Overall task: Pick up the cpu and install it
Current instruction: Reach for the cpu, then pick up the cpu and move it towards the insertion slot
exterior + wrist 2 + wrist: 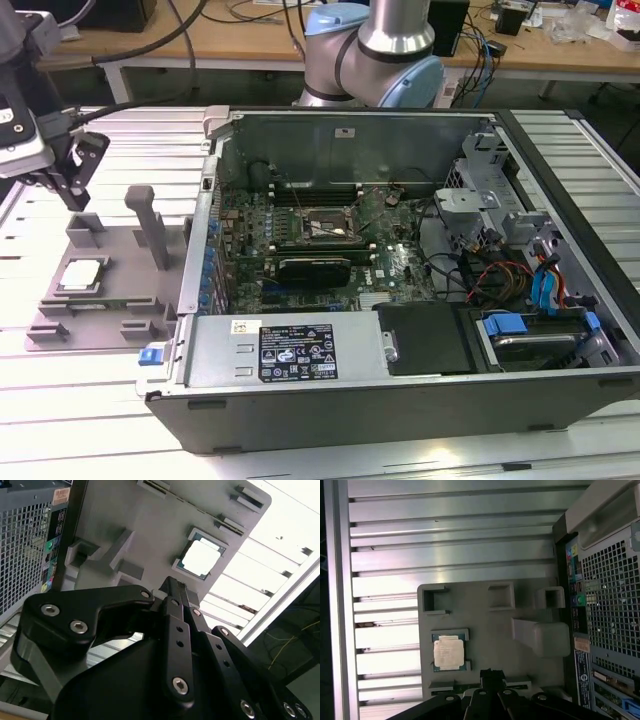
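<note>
The cpu lies flat, silvery top up, in a square recess of the grey fixture plate. The plate sits on the slatted table, to the exterior view's left of the open computer case. The gripper hangs above the plate, apart from the cpu, and in both wrist views its fingers are drawn together with nothing between them.
</note>
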Motion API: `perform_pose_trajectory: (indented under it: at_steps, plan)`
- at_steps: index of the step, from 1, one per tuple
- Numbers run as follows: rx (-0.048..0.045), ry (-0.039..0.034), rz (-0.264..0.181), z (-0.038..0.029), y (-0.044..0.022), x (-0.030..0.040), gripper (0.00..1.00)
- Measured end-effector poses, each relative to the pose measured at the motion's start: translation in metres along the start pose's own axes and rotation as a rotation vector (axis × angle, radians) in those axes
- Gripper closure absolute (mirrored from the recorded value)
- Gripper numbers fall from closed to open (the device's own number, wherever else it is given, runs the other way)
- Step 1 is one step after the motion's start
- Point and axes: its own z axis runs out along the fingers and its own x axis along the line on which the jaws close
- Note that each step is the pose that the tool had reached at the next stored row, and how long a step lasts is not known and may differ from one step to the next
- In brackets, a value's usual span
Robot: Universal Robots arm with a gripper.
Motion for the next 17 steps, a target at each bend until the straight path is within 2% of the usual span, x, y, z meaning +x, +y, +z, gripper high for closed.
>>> perform_pose_trajectory:
  at_steps: [3,17]
  plan:
    - [0.0002,0.0007,0.0,0.0051,-0.0004,0.002,0.89]
    - [-0.0002,0.0001,0.0,0.0066,-0.0005,0.0021,0.89]
